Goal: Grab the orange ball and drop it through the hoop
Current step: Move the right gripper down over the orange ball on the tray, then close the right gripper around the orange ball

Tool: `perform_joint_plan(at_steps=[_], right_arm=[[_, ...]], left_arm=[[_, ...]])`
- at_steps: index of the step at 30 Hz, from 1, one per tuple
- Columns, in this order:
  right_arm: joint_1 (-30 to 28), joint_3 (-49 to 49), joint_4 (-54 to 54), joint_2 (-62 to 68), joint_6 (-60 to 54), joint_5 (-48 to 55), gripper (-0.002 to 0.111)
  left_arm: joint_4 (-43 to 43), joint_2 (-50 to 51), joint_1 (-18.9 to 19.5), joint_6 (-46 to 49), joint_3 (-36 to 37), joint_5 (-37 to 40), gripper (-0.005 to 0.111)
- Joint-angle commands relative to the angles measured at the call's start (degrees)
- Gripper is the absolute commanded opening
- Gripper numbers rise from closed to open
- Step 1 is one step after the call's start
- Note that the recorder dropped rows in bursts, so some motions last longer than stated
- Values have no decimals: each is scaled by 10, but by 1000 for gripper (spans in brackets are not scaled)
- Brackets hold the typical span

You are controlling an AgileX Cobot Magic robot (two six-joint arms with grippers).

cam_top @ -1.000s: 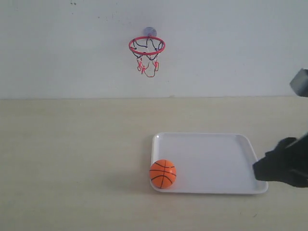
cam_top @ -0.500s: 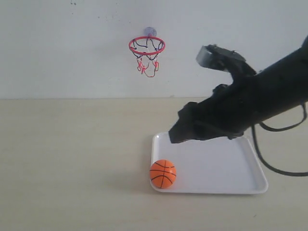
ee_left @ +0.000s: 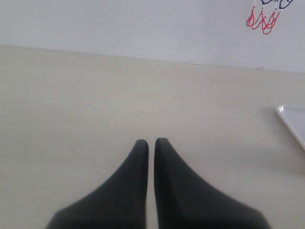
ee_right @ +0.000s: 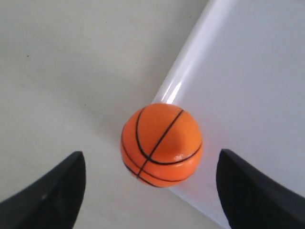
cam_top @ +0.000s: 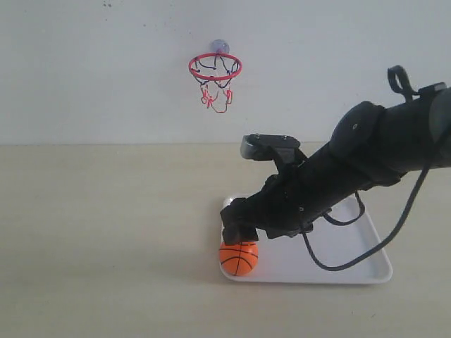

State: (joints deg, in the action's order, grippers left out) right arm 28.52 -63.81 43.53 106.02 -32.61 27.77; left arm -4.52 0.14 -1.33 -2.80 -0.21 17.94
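The orange ball (cam_top: 238, 259) (ee_right: 161, 144) rests in the front left corner of the white tray (cam_top: 345, 264), against its rim. My right gripper (cam_top: 237, 235) (ee_right: 151, 162) hangs just above the ball, open wide, with its two black fingertips (ee_right: 64, 183) on either side of the ball and apart from it. The hoop (cam_top: 215, 67), with its red ring and dark and red net, hangs high on the back wall; the net's lower strings (ee_left: 263, 18) show in the left wrist view. My left gripper (ee_left: 151, 143) is shut with nothing in it, over bare table.
The white tray's rim (ee_right: 186, 71) runs under the ball, and one tray corner (ee_left: 291, 119) shows in the left wrist view. A black cable (cam_top: 384, 236) loops from the right arm over the tray. The beige table (cam_top: 106, 232) meets a white wall behind.
The right arm has swung in from the right edge, across the tray, and dropped down so its open gripper now stands over the ball. The ball has not moved.
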Motion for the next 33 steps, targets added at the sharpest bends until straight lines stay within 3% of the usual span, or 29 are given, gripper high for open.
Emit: perform_joint_plan(at_steps=[1,11,22,23,27,30,33], right_arm=[[0,-3,19,16,0,-13,72],[48,-3,26,33,-19,-76,72],[46,-3,21,75,-12,-102,71],[46,-3,21,75,-14,-102,69],[46,-3,16,75,-14,-103,33],[46,-3,13,75,-14,-99,-1],[46,-3,10,65,-14,-94,0]], left_arm=[[1,-1,1,3,2,-4,4],[1,-1,1,3,2,-4,4],[1,-1,1,3,2,-4,4],[1,-1,1,3,2,-4,4],[1,-1,1,3,2,-4,4],[1,-1,1,3,2,-4,4],[1,-1,1,3,2,-4,4]])
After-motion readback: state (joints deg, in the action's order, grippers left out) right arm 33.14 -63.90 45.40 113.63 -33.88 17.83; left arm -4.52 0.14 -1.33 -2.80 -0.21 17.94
